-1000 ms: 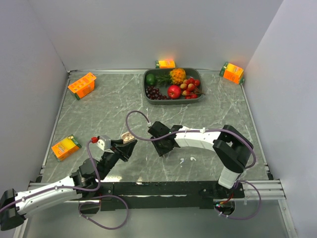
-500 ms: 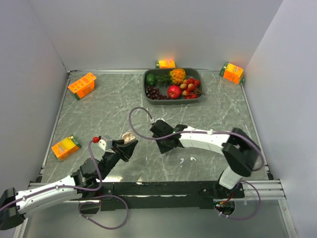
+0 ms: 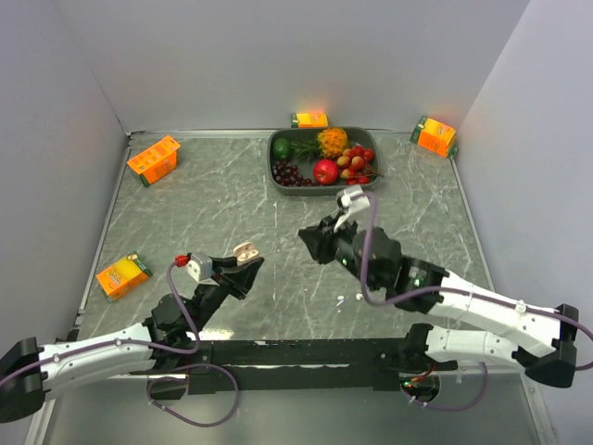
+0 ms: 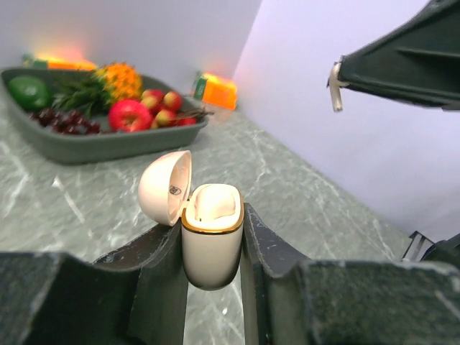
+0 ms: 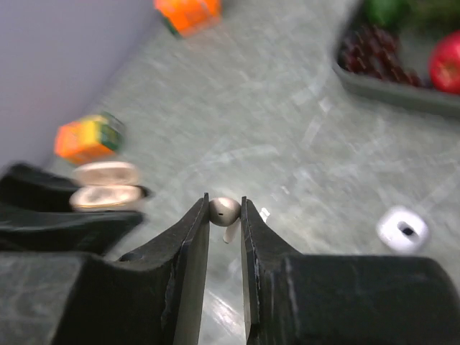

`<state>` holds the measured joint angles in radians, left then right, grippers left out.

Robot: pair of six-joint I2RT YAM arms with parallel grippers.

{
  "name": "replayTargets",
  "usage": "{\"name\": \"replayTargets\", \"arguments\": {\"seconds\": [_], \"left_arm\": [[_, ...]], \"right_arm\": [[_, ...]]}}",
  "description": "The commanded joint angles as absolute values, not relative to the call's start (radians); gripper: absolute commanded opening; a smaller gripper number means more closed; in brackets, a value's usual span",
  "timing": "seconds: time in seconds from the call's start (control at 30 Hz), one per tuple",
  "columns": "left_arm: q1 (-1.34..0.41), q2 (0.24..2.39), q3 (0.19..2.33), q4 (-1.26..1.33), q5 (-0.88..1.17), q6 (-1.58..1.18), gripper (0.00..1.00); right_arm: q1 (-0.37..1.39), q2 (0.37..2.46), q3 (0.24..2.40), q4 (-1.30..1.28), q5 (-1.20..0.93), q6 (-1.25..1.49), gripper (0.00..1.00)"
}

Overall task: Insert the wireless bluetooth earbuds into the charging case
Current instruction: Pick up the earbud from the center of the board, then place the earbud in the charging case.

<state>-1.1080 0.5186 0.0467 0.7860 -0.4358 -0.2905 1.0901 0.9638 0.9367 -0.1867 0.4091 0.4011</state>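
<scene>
Above desk [image 3: 204, 199]: open charging case [image 4: 212, 241] clamped in left jaws; earbud [image 5: 224, 211] pinched in right jaws, uninserted; loose earbuds [image 3: 358, 298] at case's 4 o'clock.

a grey-green tray [image 3: 320, 189] is sitting at the back middle of the marbled grey table [image 3: 213, 195], holding a red apple [image 3: 325, 171], dark grapes [image 3: 288, 173], a green fruit [image 3: 282, 148], a spiky orange fruit [image 3: 333, 141] and small red fruits [image 3: 355, 159]. four orange juice cartons are lying around: back-centre carton [image 3: 310, 119] just behind the tray, back-right carton [image 3: 435, 136] in the corner, back-left carton [image 3: 154, 158], and near-left carton [image 3: 122, 275] by the left edge. plain pale walls [image 3: 278, 56] are boxing in three sides.
</scene>
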Motion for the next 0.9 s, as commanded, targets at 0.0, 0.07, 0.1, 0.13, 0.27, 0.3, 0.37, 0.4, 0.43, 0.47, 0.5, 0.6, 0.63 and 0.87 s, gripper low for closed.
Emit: {"name": "replayTargets", "arguments": {"seconds": [0.0, 0.07, 0.1, 0.13, 0.27, 0.3, 0.37, 0.4, 0.43, 0.47, 0.5, 0.6, 0.63, 0.87], "left_arm": [[-1.112, 0.627, 0.014, 1.112, -0.309, -0.215, 0.01], [-1.112, 0.693, 0.023, 1.167, -0.261, -0.178, 0.01], [-1.111, 0.733, 0.023, 1.236, -0.218, -0.169, 0.01], [-1.111, 0.750, 0.025, 1.264, -0.197, -0.160, 0.01], [-1.112, 0.808, 0.049, 1.313, -0.144, -0.134, 0.01], [-1.112, 0.816, 0.052, 1.319, -0.135, -0.132, 0.01], [-1.111, 0.836, 0.051, 1.348, -0.120, -0.136, 0.01], [-1.111, 0.842, 0.052, 1.354, -0.118, -0.138, 0.01], [-1.112, 0.851, 0.052, 1.358, -0.114, -0.140, 0.01], [-1.111, 0.854, 0.052, 1.364, -0.114, -0.144, 0.01], [-1.111, 0.862, 0.054, 1.368, -0.114, -0.149, 0.01], [-1.111, 0.873, 0.052, 1.385, -0.120, -0.160, 0.01], [-1.112, 0.873, 0.054, 1.384, -0.118, -0.161, 0.01], [-1.112, 0.876, 0.066, 1.373, -0.112, -0.164, 0.01]], "right_arm": [[1.210, 0.936, 0.848, 0.093, 0.558, 0.302, 0.00], [1.230, 0.937, 0.836, 0.132, 0.539, 0.314, 0.00], [1.239, 0.939, 0.828, 0.150, 0.531, 0.318, 0.00], [1.256, 0.940, 0.816, 0.172, 0.532, 0.311, 0.00], [1.296, 0.933, 0.782, 0.277, 0.543, 0.276, 0.00], [1.301, 0.936, 0.782, 0.287, 0.549, 0.259, 0.00], [1.322, 0.943, 0.772, 0.314, 0.567, 0.233, 0.00], [1.331, 0.946, 0.767, 0.345, 0.575, 0.210, 0.00], [1.338, 0.950, 0.752, 0.368, 0.589, 0.200, 0.00], [1.347, 0.948, 0.743, 0.391, 0.594, 0.187, 0.00], [1.361, 0.954, 0.736, 0.429, 0.600, 0.164, 0.00], [1.387, 0.977, 0.729, 0.463, 0.624, 0.131, 0.00], [1.391, 0.983, 0.730, 0.475, 0.630, 0.123, 0.00], [1.407, 1.017, 0.732, 0.503, 0.624, 0.101, 0.00]]}}
